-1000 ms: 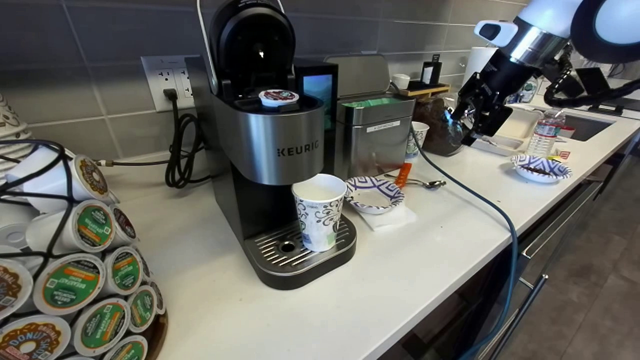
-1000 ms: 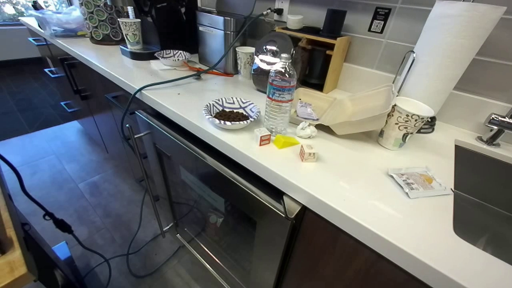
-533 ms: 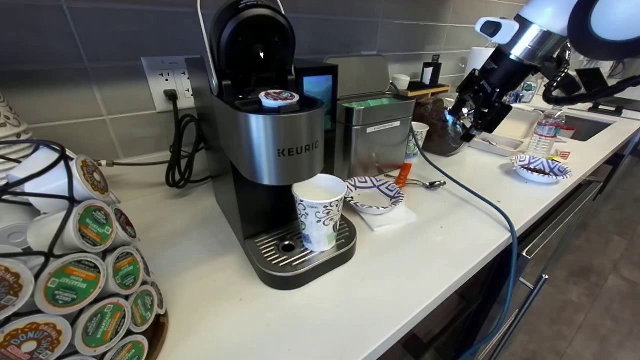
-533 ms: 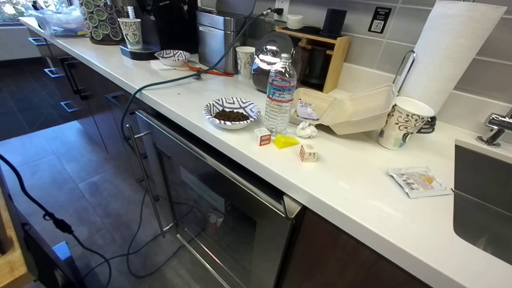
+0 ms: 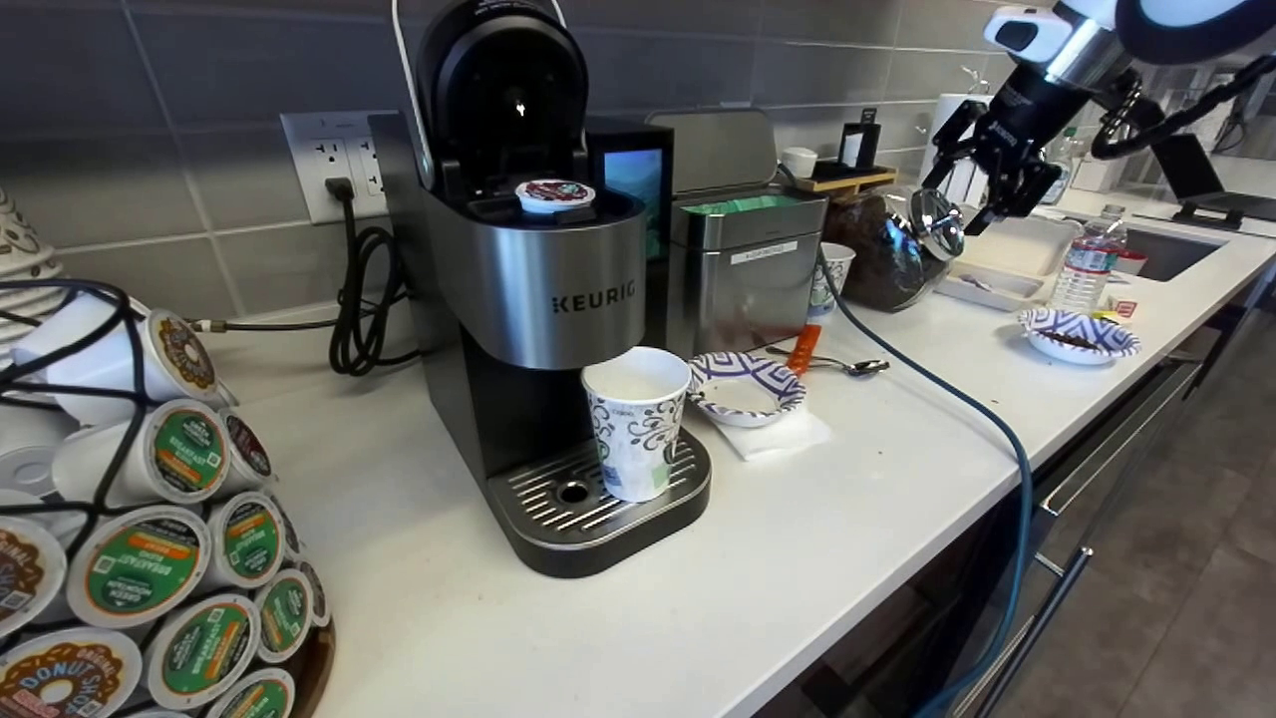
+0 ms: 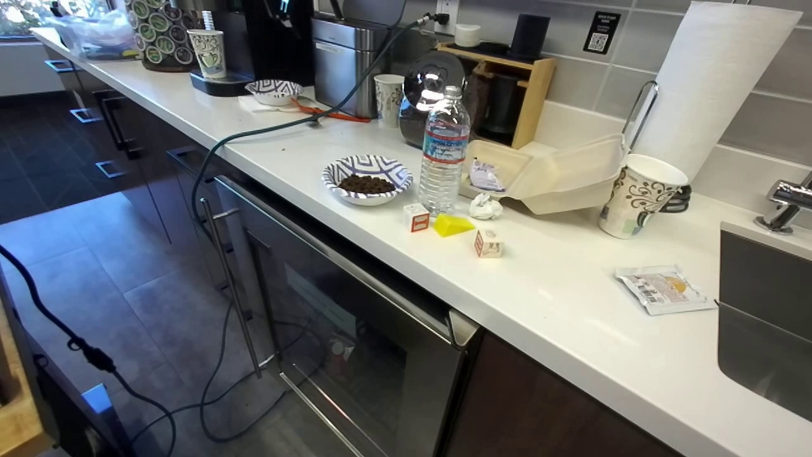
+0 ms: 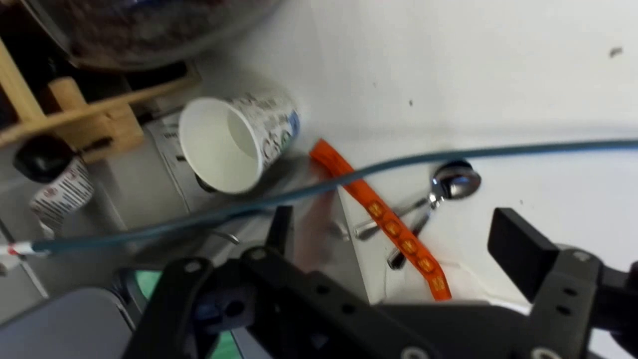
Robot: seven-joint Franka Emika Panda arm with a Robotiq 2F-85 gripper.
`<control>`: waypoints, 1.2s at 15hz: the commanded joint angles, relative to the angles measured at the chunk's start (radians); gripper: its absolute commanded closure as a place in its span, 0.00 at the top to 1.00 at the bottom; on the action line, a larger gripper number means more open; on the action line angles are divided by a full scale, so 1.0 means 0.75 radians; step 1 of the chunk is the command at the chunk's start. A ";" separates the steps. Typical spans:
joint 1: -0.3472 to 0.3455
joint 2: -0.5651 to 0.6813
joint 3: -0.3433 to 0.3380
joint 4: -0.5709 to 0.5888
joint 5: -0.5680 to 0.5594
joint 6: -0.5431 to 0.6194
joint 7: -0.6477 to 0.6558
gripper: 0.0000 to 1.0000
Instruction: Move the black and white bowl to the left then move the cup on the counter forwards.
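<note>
While the hand [image 7: 396,229] is hovering above the tabletop [image 5: 778,558], released, its fingers [image 7: 523,249] are standing wide apart. Lower than the hand, a patterned cup [image 7: 239,142] is standing upright beside the metal bin [image 5: 753,289]. In an exterior view, a patterned bowl [image 5: 746,389] is sitting to the lower left of the hand, while a second bowl [image 5: 1082,324], holding dark pieces, is sitting to its lower right.
</note>
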 commanded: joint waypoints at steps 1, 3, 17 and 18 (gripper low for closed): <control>-0.064 0.136 -0.046 0.200 -0.042 -0.028 -0.130 1.00; -0.082 0.196 -0.038 0.272 -0.001 -0.007 -0.144 1.00; -0.153 0.441 0.130 0.466 0.151 -0.080 -0.414 1.00; -0.169 0.475 0.146 0.504 0.168 -0.105 -0.439 1.00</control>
